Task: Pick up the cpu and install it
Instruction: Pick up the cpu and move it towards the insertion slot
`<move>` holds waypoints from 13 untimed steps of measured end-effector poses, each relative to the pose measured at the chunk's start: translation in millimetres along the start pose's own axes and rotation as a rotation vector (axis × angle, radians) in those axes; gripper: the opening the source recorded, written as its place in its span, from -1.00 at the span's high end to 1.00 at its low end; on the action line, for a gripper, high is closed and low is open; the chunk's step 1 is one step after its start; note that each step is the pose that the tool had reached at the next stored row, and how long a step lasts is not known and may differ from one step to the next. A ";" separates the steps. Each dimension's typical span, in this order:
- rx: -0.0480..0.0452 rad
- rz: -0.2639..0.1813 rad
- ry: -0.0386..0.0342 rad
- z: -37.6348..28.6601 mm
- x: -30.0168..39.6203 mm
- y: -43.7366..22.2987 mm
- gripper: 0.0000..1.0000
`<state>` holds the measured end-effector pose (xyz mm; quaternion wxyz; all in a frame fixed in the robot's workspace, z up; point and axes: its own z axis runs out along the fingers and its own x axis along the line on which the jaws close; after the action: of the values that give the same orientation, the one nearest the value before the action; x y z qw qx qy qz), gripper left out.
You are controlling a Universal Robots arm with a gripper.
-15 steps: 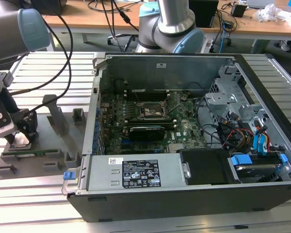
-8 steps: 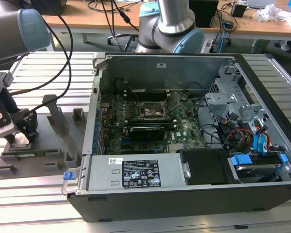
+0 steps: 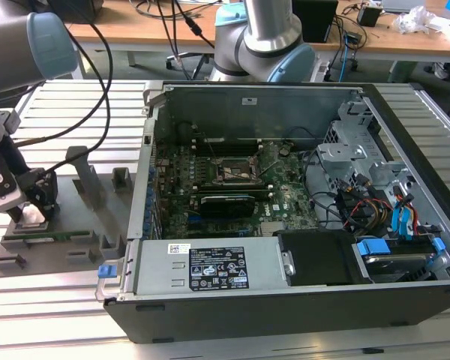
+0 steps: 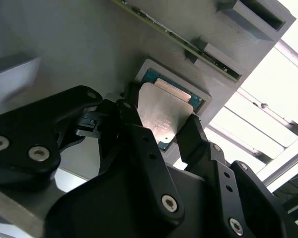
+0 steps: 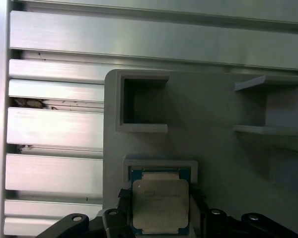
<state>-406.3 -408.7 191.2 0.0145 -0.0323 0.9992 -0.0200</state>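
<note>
Gripper [image 4: 164,124] closed on cpu [image 5: 160,198], squeezing two opposite edges; lying flat in grey tray [image 3: 67,251] pocket; socket [image 3: 236,171] well apart, toward exterior view's right

**Open desktop case on a slatted aluminium table**

In the exterior view, an open computer case [image 3: 210,324] lies on its side on the aluminium table [image 3: 82,105]. Inside it is a green motherboard [image 3: 178,201] with a dark socket frame [image 3: 236,171] near its middle. A black expansion card [image 3: 226,202] sits at 6 o'clock of the frame. The power supply [image 3: 210,267] is at 6 o'clock of the board, and the metal drive cage [image 3: 345,161] at 3 o'clock. A grey fixture tray [image 3: 79,244] lies at 9 o'clock of the case and carries a green memory stick [image 3: 49,235]. A wooden bench [image 3: 172,34] with cables stands at 12 o'clock.
</note>
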 end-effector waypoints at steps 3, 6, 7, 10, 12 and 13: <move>-0.0001 0.000 -0.0001 -3.8 -0.1 -0.1 -0.09; 0.0000 0.000 -0.0001 -8.8 -0.3 -0.3 -0.09; 0.0000 0.000 -0.0001 -10.7 -0.3 -0.4 -0.09; -0.0001 0.000 -0.0001 -15.7 -0.5 -0.6 -0.09; 0.0000 0.000 -0.0001 -18.0 -0.5 -0.7 -0.09; 0.0000 0.000 -0.0001 -20.9 -0.6 -0.8 -0.09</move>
<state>-406.3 -408.6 212.1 0.0145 -0.0323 0.9992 -0.0200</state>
